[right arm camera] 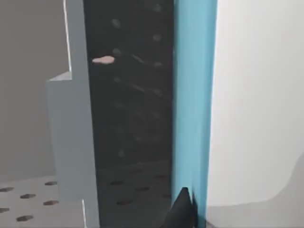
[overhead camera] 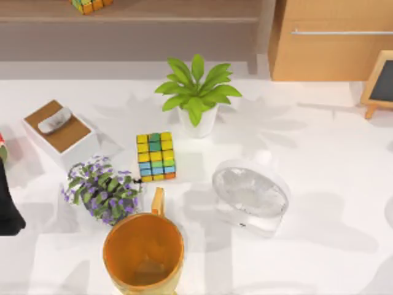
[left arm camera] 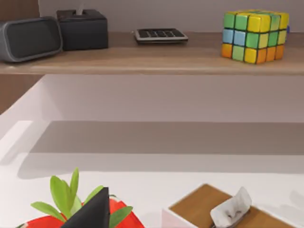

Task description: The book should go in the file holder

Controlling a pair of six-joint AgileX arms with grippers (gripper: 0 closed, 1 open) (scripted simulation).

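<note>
Book stands upright against the file holder's dark wall; right gripper touches its edge, grip unclear; left arm parked.

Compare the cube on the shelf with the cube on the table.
The shelf cube sits on the wooden shelf, beside a calculator; the table cube lies on the white table near the potted plant. Both are multicoloured puzzle cubes.

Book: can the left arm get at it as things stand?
Probably not. The book stands upright against the file holder at the right gripper, while the left arm sits at the table's left edge, facing a shelf.
</note>
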